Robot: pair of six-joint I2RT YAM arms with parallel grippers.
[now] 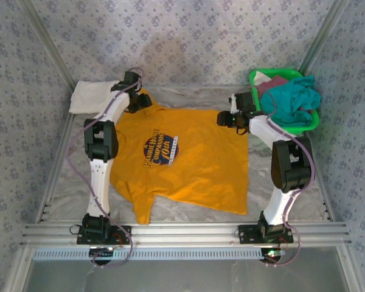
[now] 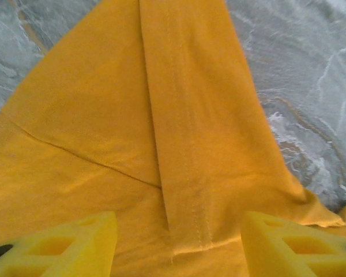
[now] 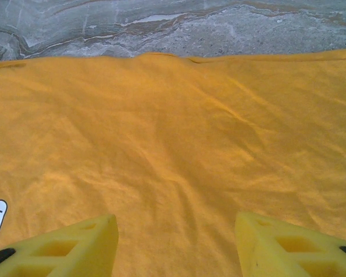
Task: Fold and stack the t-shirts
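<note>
A mustard-orange t-shirt (image 1: 188,164) with a navy-and-white chest print (image 1: 161,146) lies spread flat on the table. My left gripper (image 1: 140,101) hovers open over its far-left sleeve; the left wrist view has the sleeve's stitched hem (image 2: 184,173) between the yellow fingers (image 2: 69,245). My right gripper (image 1: 226,119) stands open over the shirt's far-right corner, with smooth orange cloth (image 3: 173,150) between its fingers (image 3: 288,245). A folded white t-shirt (image 1: 88,96) lies at the far left. Teal (image 1: 295,100) and maroon (image 1: 271,82) t-shirts are piled in the basket.
The green plastic basket (image 1: 310,125) sits at the far right corner, just behind the right arm. Grey marbled table covering (image 1: 292,201) shows around the orange shirt. Patterned walls close in the sides and back. A metal rail (image 1: 182,231) runs along the near edge.
</note>
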